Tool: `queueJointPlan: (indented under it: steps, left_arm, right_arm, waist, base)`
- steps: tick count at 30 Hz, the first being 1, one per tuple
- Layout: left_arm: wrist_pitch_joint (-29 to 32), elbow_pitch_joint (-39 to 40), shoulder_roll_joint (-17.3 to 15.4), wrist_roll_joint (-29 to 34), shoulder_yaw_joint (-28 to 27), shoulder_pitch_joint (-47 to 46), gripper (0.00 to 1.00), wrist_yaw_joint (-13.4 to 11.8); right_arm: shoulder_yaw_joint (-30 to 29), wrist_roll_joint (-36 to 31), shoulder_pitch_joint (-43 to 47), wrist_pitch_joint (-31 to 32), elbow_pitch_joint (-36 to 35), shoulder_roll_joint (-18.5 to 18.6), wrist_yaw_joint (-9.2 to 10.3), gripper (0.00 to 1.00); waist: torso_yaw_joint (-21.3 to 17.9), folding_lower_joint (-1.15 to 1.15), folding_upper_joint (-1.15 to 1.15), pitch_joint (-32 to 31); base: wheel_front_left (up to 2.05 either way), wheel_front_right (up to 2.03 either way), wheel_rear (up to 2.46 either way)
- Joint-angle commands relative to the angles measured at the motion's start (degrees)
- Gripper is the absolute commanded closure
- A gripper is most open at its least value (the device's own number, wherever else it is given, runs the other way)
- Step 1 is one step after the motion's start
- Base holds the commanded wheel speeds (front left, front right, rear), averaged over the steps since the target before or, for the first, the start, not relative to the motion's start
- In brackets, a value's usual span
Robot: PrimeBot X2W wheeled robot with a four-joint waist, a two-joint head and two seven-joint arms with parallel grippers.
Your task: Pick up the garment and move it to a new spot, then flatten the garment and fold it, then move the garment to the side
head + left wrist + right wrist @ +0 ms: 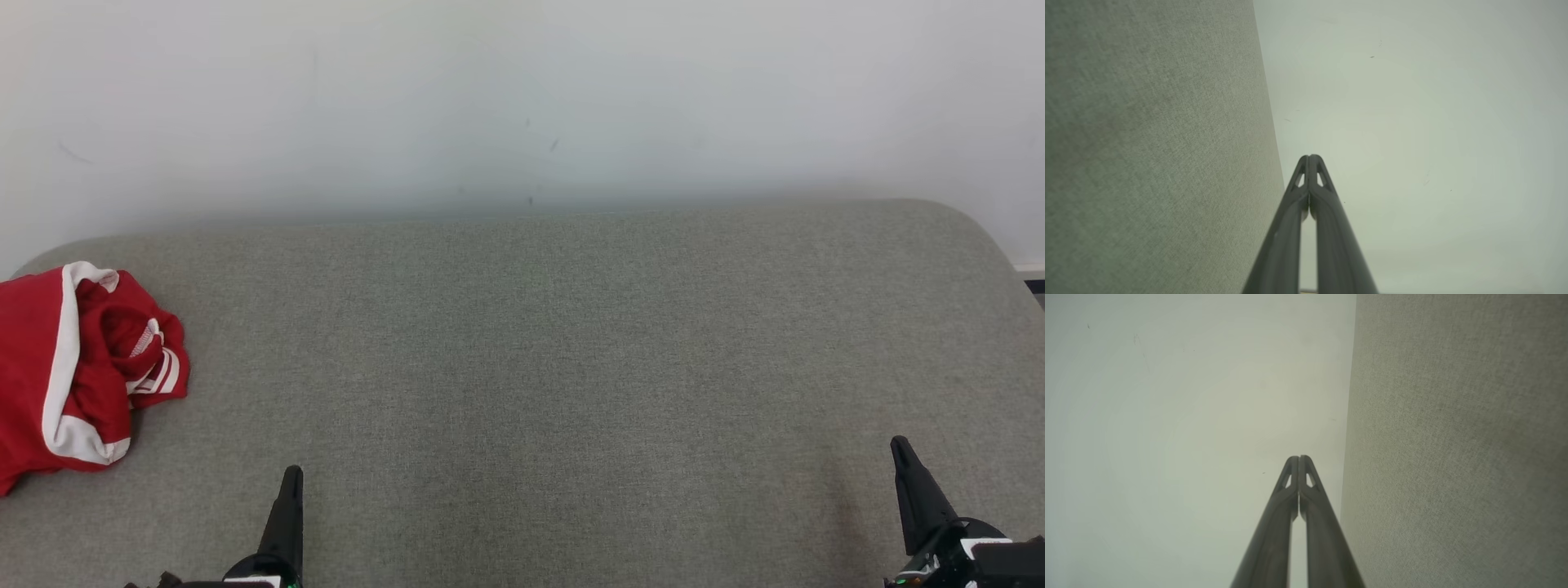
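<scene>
Step one, pick-up not yet begun. Red garment with white trim [73,376] crumpled in a heap at far left of the fabric-covered counter [539,367], partly cut off by the frame edge, well apart from both hands. Left hand [291,475] low at the near edge, clenched, nothing in it (fingertips [1305,160] pressed together in the wrist view). Right hand [900,446] at near right, likewise clenched and empty. Pale wall [522,98] behind. Next move, as a judgement: left hand closer, so release the jaws, swing left and a little forward over the heap, drop onto a raised fold (white-banded ridge, probably grabbable) and pinch. Risk: catching one layer only, dragging instead of lifting. Middle of counter the likely new spot for flattening.
</scene>
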State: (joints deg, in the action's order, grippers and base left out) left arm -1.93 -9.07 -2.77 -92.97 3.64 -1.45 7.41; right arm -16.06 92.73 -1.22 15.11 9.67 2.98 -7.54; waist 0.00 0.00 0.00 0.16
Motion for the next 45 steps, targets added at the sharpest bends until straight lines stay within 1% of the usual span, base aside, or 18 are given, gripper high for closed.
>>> queueJointPlan:
  steps: [1, 40, 41, 45]
  left_arm:
    - [0.0, 0.1, -0.2, -0.4, 0.0, -0.5, 1.00, 0.2]
    - [0.0, 0.1, -0.2, -0.4, 0.0, -0.5, 1.00, 0.2]
    - [0.0, 0.0, 0.0, 0.0, 0.0, 0.0, 0.00, 0.0]
    - [-0.1, -1.6, 0.1, 0.0, 0.1, 0.9, 0.00, 0.0]
  right_arm:
    - [0.0, -0.2, -0.4, 0.0, 0.0, -0.1, 0.11, 1.00]
    - [0.0, -0.2, -0.4, 0.0, 0.0, -0.1, 0.11, 1.00]
    - [0.0, 0.0, 0.0, 0.0, 0.0, 0.0, 0.00, 0.00]
    - [0.3, 0.0, 0.9, -0.2, 1.7, -0.3, -0.01, 0.00]
  waist:
    - [0.0, 0.00, 0.00, 0.0]
    - [0.0, 0.00, 0.00, 0.0]
    - [0.0, 0.00, 0.00, 0.0]
    - [0.0, 0.00, 0.00, 0.0]
  base:
    - [0.00, 0.00, 0.00]
    - [0.00, 0.00, 0.00]
    - [0.00, 0.00, 0.00]
    - [0.00, 0.00, 0.00]
